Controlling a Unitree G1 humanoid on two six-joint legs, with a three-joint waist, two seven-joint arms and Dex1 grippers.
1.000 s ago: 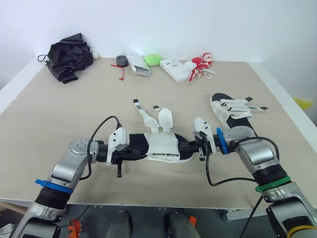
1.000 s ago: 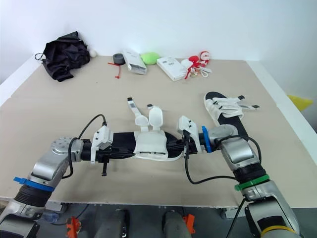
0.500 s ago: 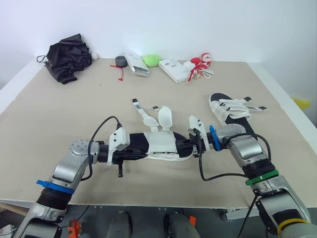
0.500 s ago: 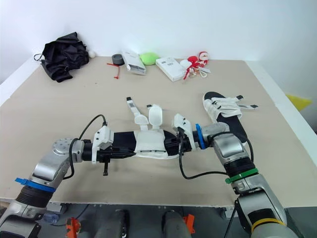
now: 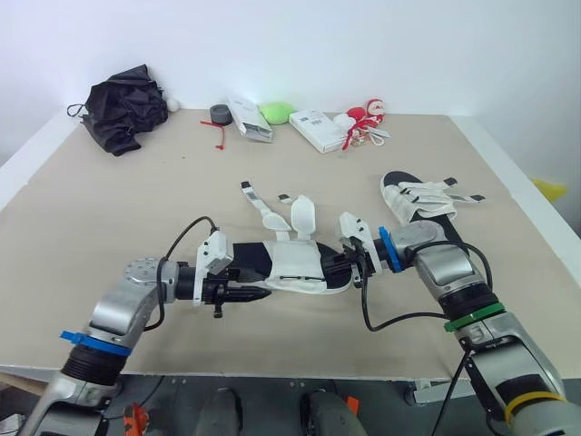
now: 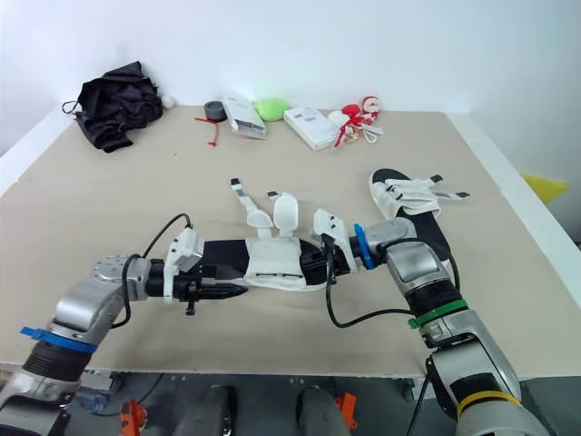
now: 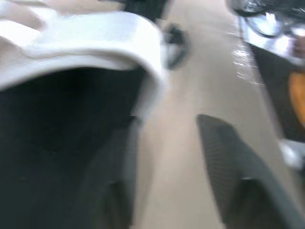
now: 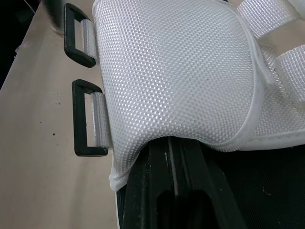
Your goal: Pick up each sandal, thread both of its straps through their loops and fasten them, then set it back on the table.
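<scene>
White mesh and a black sole make up the sandal (image 5: pixel 295 265) lying across the middle of the frame on the beige table (image 5: pixel 109 209), heel toward the left and toe toward the right. Its two straps (image 5: pixel 259 204) are undone and splay toward the upper part of the frame, one long and narrow with a dark tip, the other a broad rounded flap (image 5: pixel 302 216). In the right wrist view two black plastic loops (image 8: pixel 86 119) stand out from the edge of the mesh upper on short webbing tabs, both with nothing threaded through them.

At the lower left, the left gripper (image 5: pixel 247 292) lies low along the sandal's near edge at the heel end. Its fingers (image 7: pixel 233 176) are apart, with bare table showing between them and one finger against the dark sole. From the right, the right gripper (image 5: pixel 338 270) meets the toe end. Its fingers (image 8: pixel 181 186) are pressed together on the black footbed, and their tips are hidden under the hem of the mesh, so I cannot tell whether they pinch anything.

A second sandal (image 5: pixel 419 202) lies at the right of the frame, well apart from the first, its strap ends pointing right. Along the top edge sit a black cloth bundle (image 5: pixel 123 109), a black tape roll (image 5: pixel 221 112), a green object (image 5: pixel 278 112), a white box (image 5: pixel 320 129) and a red and white toy (image 5: pixel 363 116).
</scene>
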